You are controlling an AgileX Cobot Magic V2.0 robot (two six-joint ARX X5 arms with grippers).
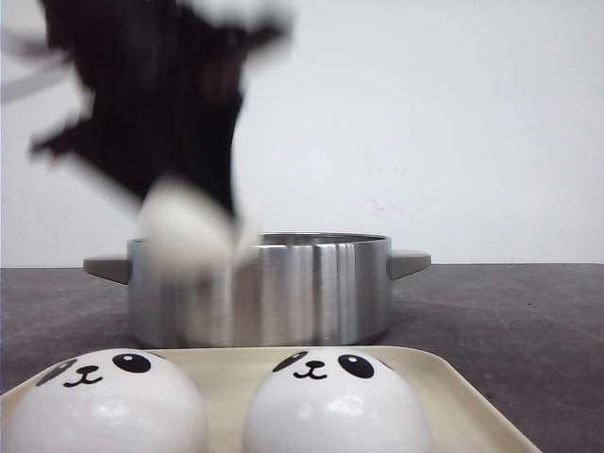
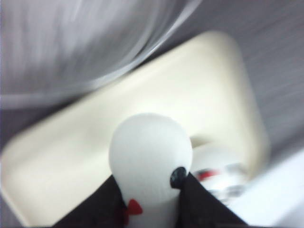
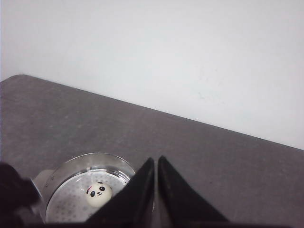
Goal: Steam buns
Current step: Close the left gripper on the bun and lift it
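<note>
My left gripper [image 1: 193,231] is shut on a white panda bun [image 2: 151,161] and holds it in the air, blurred, in front of the left side of the steel pot [image 1: 283,288]. Two more panda buns [image 1: 104,401] [image 1: 335,401] sit on the cream tray [image 1: 434,387] at the front. In the right wrist view a fourth bun [image 3: 99,194] lies on the perforated steamer plate inside the pot [image 3: 71,175]. My right gripper [image 3: 156,164] is shut and empty, high above the table beside the pot.
The dark grey table [image 1: 510,321] spreads around pot and tray, with a white wall [image 1: 453,113] behind. The pot has side handles [image 1: 408,262]. A white object with red marks [image 2: 218,173] shows blurred beside the held bun.
</note>
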